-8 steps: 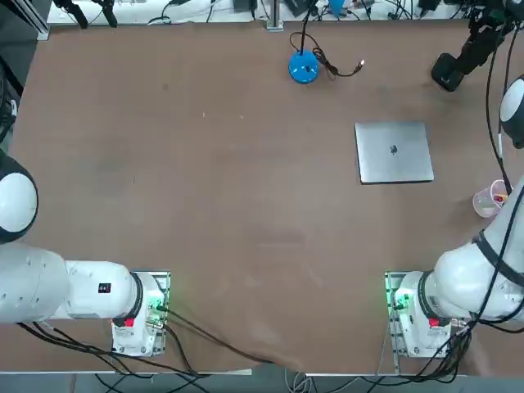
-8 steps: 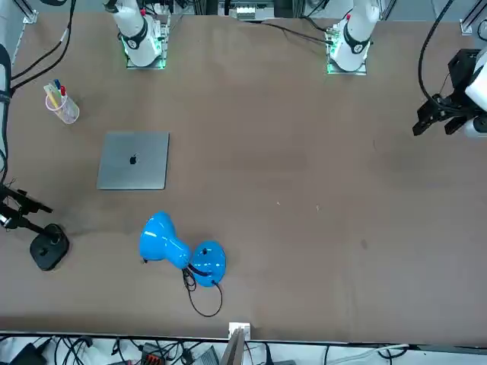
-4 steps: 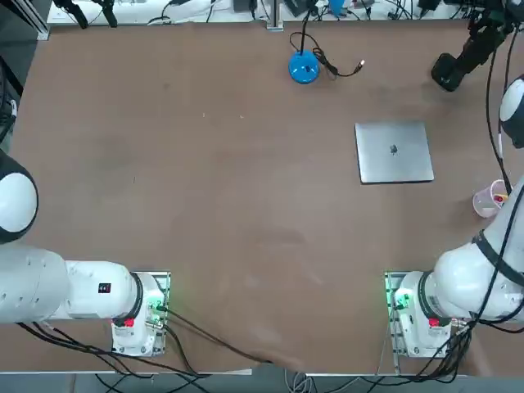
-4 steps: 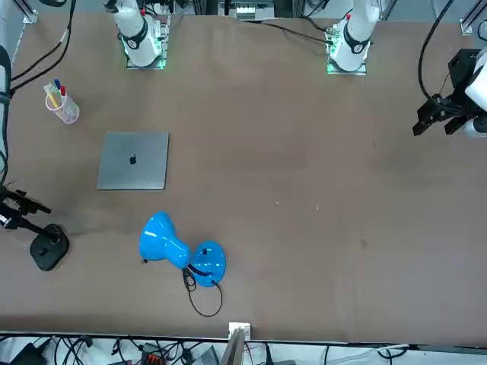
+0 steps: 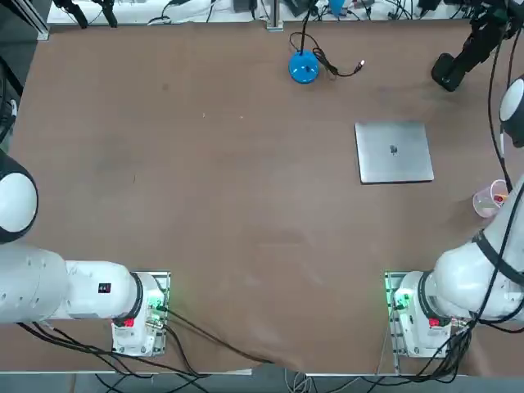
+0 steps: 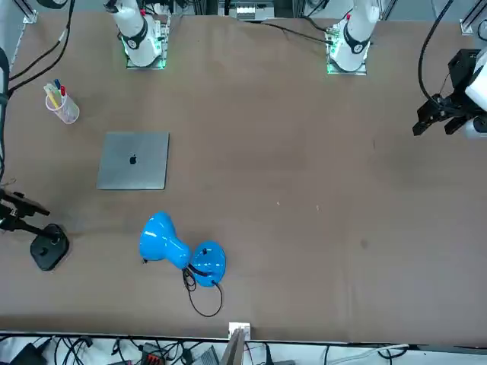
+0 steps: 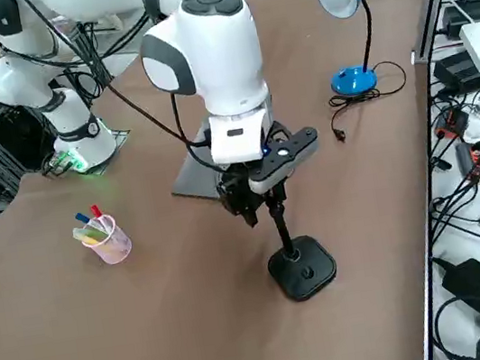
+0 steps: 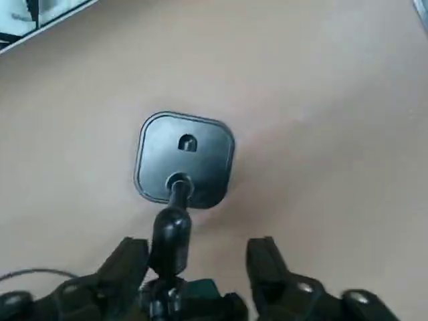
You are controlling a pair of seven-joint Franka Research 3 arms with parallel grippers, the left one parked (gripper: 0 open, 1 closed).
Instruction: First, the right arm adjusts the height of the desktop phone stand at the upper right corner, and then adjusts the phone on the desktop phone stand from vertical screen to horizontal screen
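Table: brown top point(image 5: 246, 180), wide and mostly bare, cables strung along its far edge.
Landmark: stand point(image 7: 301, 267), black, square base flat on the table near its corner, thin pole rising from it.
Laptop: silver, closed point(image 5: 394, 152), a little way from the stand toward the middle of the table.
Cup: clear, with pens point(image 7: 102, 234), on the arm-base side of the stand, well apart from it.
Lamp: blue point(image 7: 347, 30), beyond the stand along the far edge, also well apart.
Gripper: right gripper point(image 8: 200, 267), hanging straight above the stand, pointed down.
Fingers: apart, one each side of the pole point(image 8: 175, 227); the pole runs up between them, nearer one finger, and neither finger seems to press it.
Phone: a dark flat piece point(image 7: 283, 154) sits at the top of the pole just beside the gripper; whether that is phone or clamp head I cannot say.
Step in hand: looks like the break between a hold on the stand and a fresh grasp, with the turn to horizontal not done yet.
Doing it well: I would take the phone by its long edges, squarely, and turn it slowly about the clamp.
Risk: the base is small, so a sideways shove up top could tip the stand.
Care: keep the push along the pole, not across it.
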